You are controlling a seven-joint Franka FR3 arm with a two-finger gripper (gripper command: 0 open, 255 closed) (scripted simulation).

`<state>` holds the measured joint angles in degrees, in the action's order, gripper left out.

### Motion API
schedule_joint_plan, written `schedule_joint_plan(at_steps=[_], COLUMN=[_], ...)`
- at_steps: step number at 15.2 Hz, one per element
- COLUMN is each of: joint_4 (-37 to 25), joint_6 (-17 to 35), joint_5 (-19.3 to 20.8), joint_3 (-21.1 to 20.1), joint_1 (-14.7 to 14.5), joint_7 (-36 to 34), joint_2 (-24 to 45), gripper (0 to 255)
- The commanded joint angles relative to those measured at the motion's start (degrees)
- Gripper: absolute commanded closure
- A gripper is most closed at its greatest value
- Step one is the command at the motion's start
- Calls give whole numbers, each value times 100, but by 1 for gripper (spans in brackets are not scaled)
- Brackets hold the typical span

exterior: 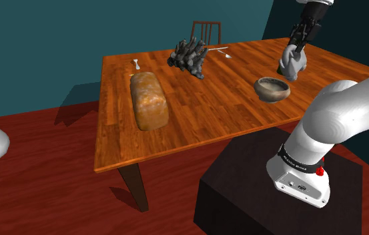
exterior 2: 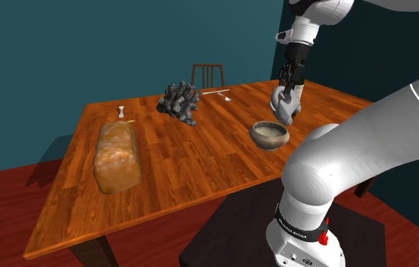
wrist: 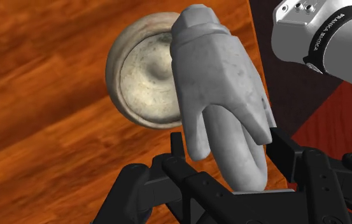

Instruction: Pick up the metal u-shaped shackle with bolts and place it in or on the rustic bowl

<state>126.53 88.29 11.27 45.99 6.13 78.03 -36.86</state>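
A pale grey U-shaped shackle hangs from my gripper, which is shut on its curved end. The black fingers press it from both sides. The rustic bowl, beige and round with nothing in it, stands on the wooden table. In the shoulder view the shackle is just behind and to the right of the bowl. Seen from the wrist, the shackle's far end overlaps the bowl's rim.
A long bread loaf lies on the table's left part. A dark grey spiky object, a spoon and a small white piece lie at the back. A chair stands behind the table.
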Motion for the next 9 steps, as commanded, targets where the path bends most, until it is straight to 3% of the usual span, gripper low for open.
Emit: schedule_joint_plan(at_steps=[1, 9], joint_4=[141, 632], joint_6=[154, 689], joint_5=[28, 140], joint_3=[51, 254], joint_1=[4, 24], joint_7=[18, 97], joint_2=[6, 41], gripper=[255, 255])
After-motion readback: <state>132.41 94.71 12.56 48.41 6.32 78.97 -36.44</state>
